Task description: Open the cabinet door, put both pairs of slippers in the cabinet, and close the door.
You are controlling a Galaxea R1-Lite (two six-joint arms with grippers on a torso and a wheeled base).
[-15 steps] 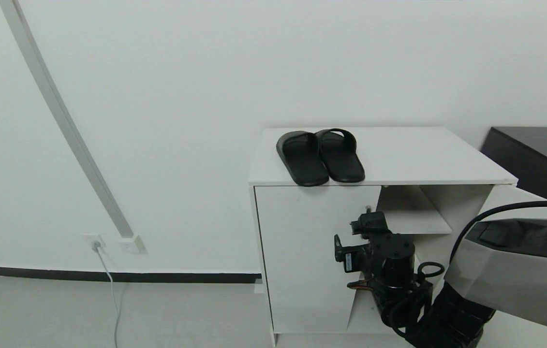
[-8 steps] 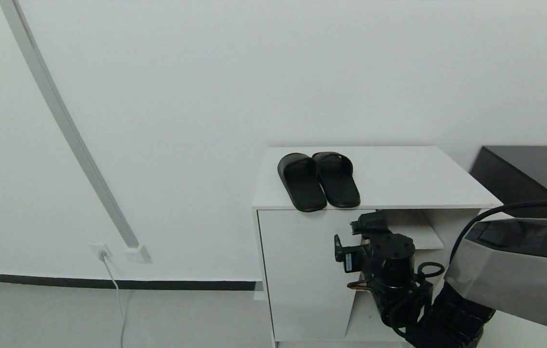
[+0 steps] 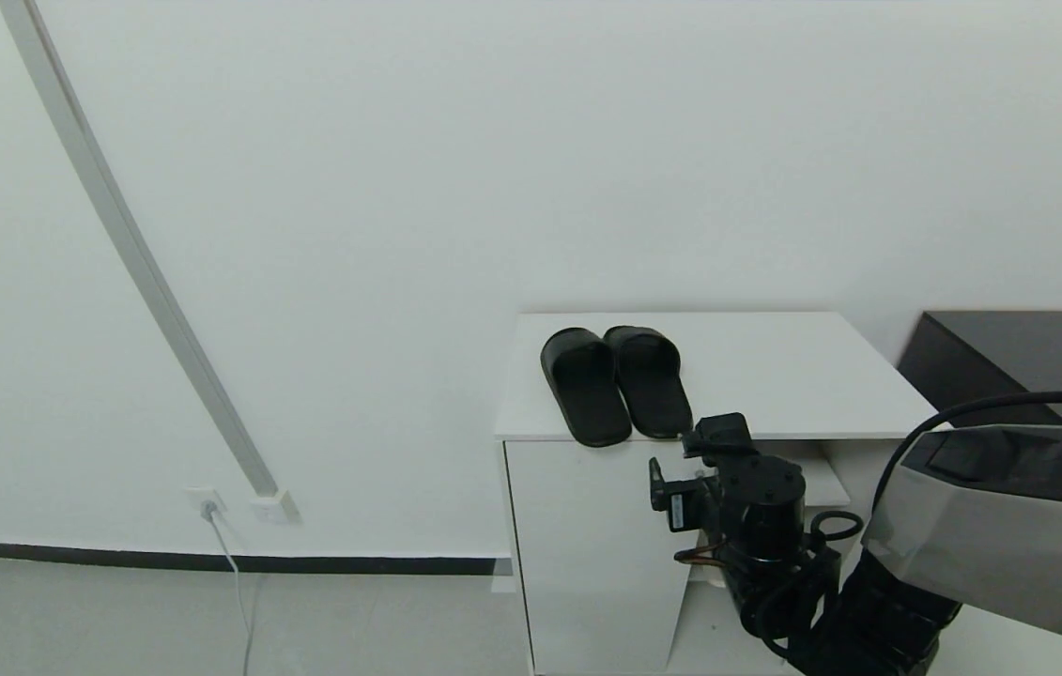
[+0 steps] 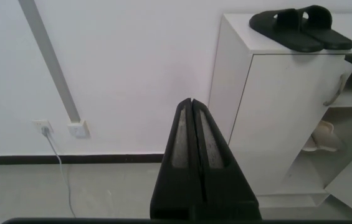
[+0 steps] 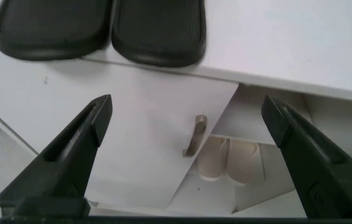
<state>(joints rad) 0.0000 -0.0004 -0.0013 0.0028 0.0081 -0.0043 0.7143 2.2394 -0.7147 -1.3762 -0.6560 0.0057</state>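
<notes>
- The black slippers [image 3: 615,385] lie side by side on top of the white cabinet [image 3: 775,376], at its front edge.
- The cabinet door [image 3: 596,545] stands partly open, its handle [image 5: 194,134] on the free edge.
- Beige slippers [image 5: 230,160] sit on a shelf inside.
- The right gripper [image 5: 187,106] is spread wide and empty, facing the handle.
- The left gripper [image 4: 192,143] is pressed closed, holding nothing, well apart from the cabinet.

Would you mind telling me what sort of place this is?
Probably a plain indoor room set up like a home entryway: a white cabinet against a bare wall, black slippers on top, beige slippers inside, a wall socket nearby.
</notes>
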